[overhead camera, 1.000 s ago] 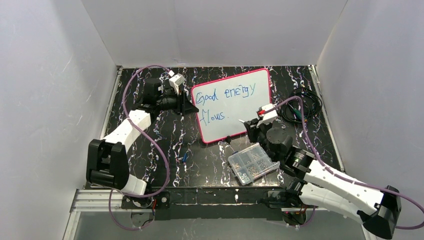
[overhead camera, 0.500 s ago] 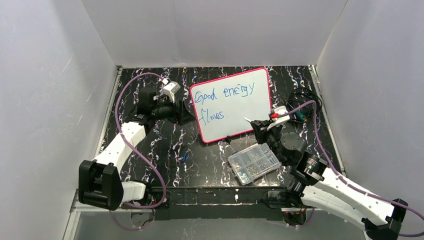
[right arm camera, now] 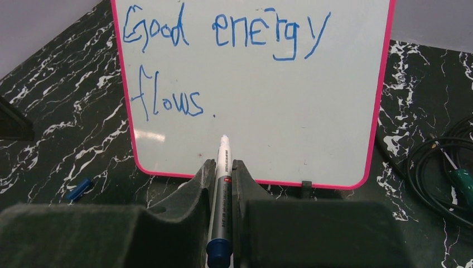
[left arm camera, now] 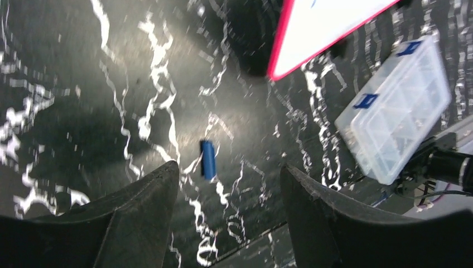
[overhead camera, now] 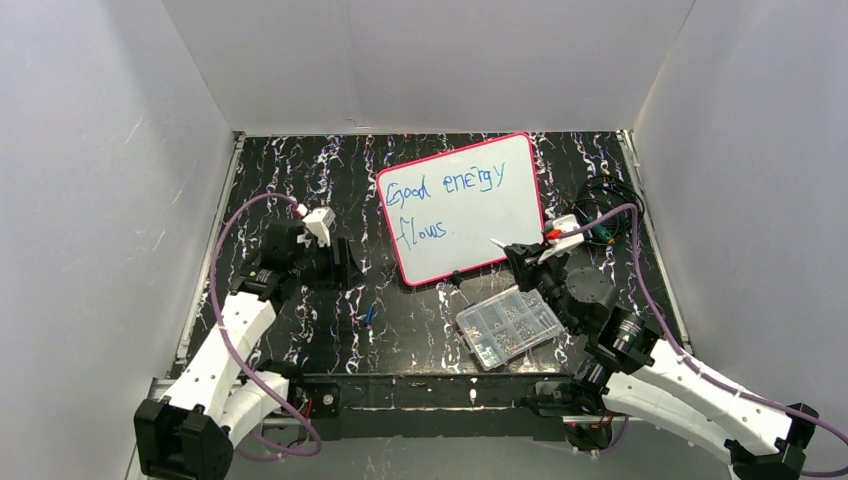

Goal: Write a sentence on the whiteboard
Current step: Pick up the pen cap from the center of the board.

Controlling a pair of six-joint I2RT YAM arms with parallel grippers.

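Observation:
The whiteboard [overhead camera: 470, 215] with its pink-red frame stands propped at a tilt on the black marbled table and also shows in the right wrist view [right arm camera: 279, 111]. The sentence [overhead camera: 445, 195] in blue reads "Good energy flows" on two lines, with a small dot after it in the right wrist view [right arm camera: 215, 67]. My right gripper [overhead camera: 522, 252] is shut on a marker [right arm camera: 223, 184] whose tip hangs just above the board's near edge. My left gripper [overhead camera: 345, 268] is open and empty, left of the board, above a small blue cap [left arm camera: 208, 159].
A clear compartmented parts box [overhead camera: 507, 327] lies in front of the board, right of centre. Coiled black cables [overhead camera: 605, 212] lie right of the board. The blue cap [overhead camera: 370, 314] lies on the table between the arms. White walls enclose the table.
My left gripper has drawn back from the board's left edge toward the near left. My right gripper lifted the marker and shifted slightly right; the board has shifted slightly.

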